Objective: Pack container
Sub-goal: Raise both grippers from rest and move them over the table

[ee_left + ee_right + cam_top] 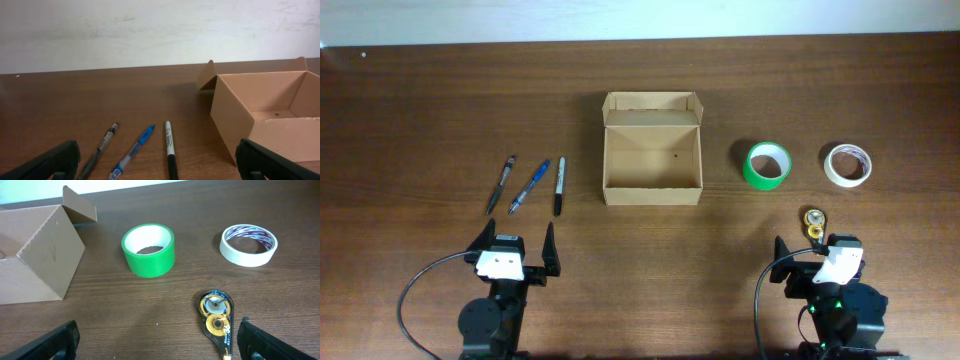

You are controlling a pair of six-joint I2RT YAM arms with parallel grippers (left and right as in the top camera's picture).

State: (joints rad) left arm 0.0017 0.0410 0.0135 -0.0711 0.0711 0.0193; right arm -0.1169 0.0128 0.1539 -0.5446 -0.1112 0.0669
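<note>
While both arms hover at the near edge, left gripper [520, 238] is spread wide, holding nothing; grey pen [501, 184], blue pen [530, 186], black marker [559, 186] just ahead. Right gripper [157, 330] also spread, holding nothing; correction-tape dispenser [216, 317] just ahead, green tape roll [150, 262] and white tape roll [247, 257] beyond. Container [650, 160] centre, nearer the far edge, lid flap back.
</note>
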